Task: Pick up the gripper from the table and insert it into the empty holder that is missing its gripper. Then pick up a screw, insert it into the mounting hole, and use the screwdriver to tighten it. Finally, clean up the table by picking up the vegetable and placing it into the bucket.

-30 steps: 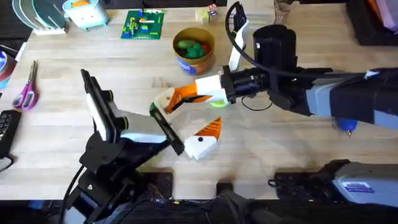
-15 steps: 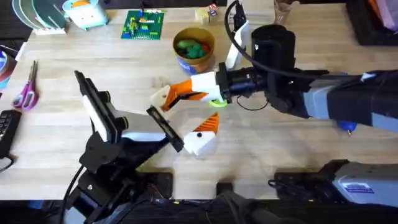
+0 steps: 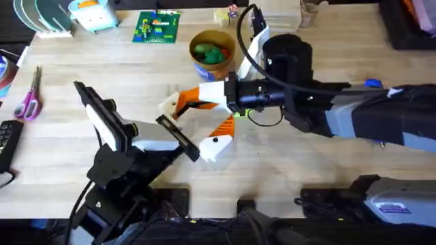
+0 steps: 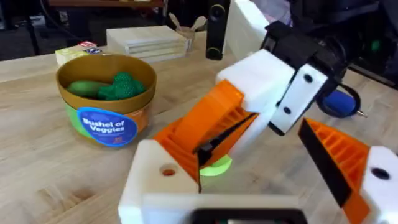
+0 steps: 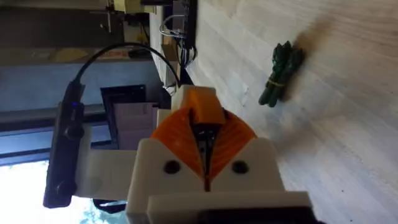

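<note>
Two arms over pale plank table [image 3: 61,143], right gripper [image 3: 178,106] clamped on orange gripper [image 5: 200,113], left fingers [image 3: 223,136] apart, bucket [image 3: 211,52] behind.

The overhead camera looks down and forward over the table [image 3: 61,146]. The left wrist camera sits close and low, facing the bucket [image 4: 106,99], shared with overhead. The right wrist camera looks along the tabletop.

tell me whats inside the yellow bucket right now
The bucket holds green toy vegetables: a smooth elongated piece beside a bumpy, broccoli-like one. The overhead view also shows something red among them. Whatever lies beneath them on the bucket's bottom is covered.
</note>
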Motion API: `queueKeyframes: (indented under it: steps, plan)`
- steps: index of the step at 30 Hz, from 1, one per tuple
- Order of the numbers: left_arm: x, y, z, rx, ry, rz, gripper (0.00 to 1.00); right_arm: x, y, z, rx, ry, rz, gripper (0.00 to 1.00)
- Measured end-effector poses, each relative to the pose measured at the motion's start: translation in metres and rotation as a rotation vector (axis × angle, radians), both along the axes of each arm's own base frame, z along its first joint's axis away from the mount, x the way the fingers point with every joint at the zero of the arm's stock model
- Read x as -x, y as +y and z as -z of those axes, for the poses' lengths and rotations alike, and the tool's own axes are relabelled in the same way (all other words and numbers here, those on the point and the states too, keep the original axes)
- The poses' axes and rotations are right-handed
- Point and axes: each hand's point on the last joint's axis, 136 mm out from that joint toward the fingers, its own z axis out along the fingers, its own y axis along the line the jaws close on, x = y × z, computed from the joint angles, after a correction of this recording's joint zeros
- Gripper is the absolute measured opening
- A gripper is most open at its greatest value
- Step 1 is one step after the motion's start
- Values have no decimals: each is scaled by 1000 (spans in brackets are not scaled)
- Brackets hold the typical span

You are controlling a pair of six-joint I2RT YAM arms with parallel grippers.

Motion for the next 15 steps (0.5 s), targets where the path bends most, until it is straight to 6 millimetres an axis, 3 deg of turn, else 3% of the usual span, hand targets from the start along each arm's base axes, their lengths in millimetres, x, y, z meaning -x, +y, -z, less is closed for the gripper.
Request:
queueKeyframes:
  steps: [5,15]
  plan:
    - [-1,1,0,0,0,-6,993,0,0,0,1,1,5,12]
    - [-2,2,0,-2,1,-14,993,0,0,1,2,10,1,231]
